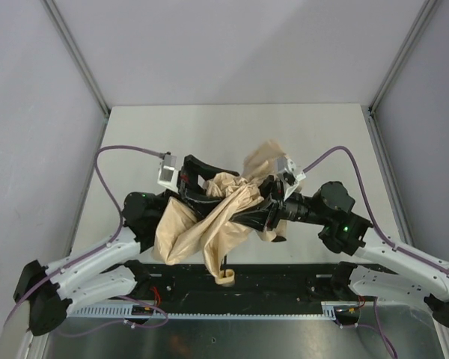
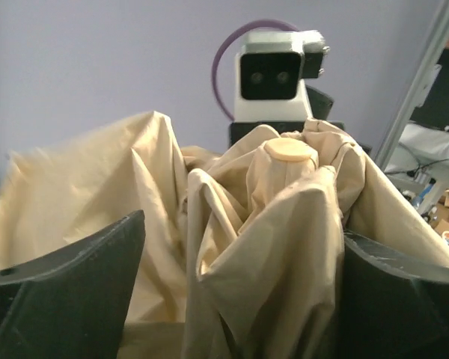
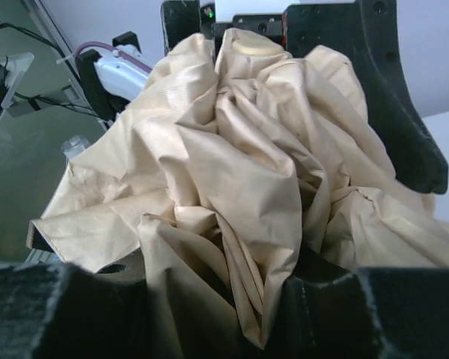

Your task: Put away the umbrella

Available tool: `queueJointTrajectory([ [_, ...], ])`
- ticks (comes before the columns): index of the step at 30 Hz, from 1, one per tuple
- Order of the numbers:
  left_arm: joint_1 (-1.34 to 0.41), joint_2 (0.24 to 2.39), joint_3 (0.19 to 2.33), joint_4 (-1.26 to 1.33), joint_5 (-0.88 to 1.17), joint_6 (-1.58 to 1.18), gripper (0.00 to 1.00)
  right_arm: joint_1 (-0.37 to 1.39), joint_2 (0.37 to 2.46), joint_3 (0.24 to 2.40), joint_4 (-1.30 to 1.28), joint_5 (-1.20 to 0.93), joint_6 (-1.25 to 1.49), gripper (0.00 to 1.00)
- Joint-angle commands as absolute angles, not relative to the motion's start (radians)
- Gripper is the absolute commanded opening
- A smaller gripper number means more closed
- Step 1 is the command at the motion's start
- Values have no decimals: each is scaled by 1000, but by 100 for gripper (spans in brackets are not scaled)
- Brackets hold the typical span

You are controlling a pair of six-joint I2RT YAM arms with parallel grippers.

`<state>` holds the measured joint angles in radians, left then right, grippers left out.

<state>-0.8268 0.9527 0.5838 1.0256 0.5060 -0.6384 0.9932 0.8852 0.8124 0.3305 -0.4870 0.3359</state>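
The umbrella (image 1: 209, 224) is a crumpled beige bundle held up between both arms. Its thin dark shaft drops to the small tan handle (image 1: 224, 278) at the table's near edge. My left gripper (image 1: 209, 182) reaches in from the left. Its jaws stand wide apart around the bunched canopy (image 2: 269, 247), and the round tan top cap (image 2: 288, 149) lies just beyond the fingertips. My right gripper (image 1: 263, 203) comes in from the right. Its dark fingers (image 3: 374, 314) are pinched on a fold of the fabric (image 3: 277, 299). The cap (image 3: 254, 41) also shows in the right wrist view, between the left gripper's fingers.
The pale table (image 1: 232, 134) stretches behind the arms, with grey walls on three sides. A metal frame post (image 1: 393, 75) stands at the back right. Purple cables (image 1: 108, 161) loop off both wrists. A black rail (image 1: 284, 280) runs along the near edge.
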Motion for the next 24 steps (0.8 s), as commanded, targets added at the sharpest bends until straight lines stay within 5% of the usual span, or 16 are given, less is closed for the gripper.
queueJointTrajectory([
  [1,-742,777,644,804,488,-652,96,991,847,780,209,-536,338,0],
  [14,-460,566,704,259,351,-556,97,943,815,747,204,-525,349,0],
  [24,-500,735,633,609,615,-652,14,912,952,759,293,-540,378,5],
])
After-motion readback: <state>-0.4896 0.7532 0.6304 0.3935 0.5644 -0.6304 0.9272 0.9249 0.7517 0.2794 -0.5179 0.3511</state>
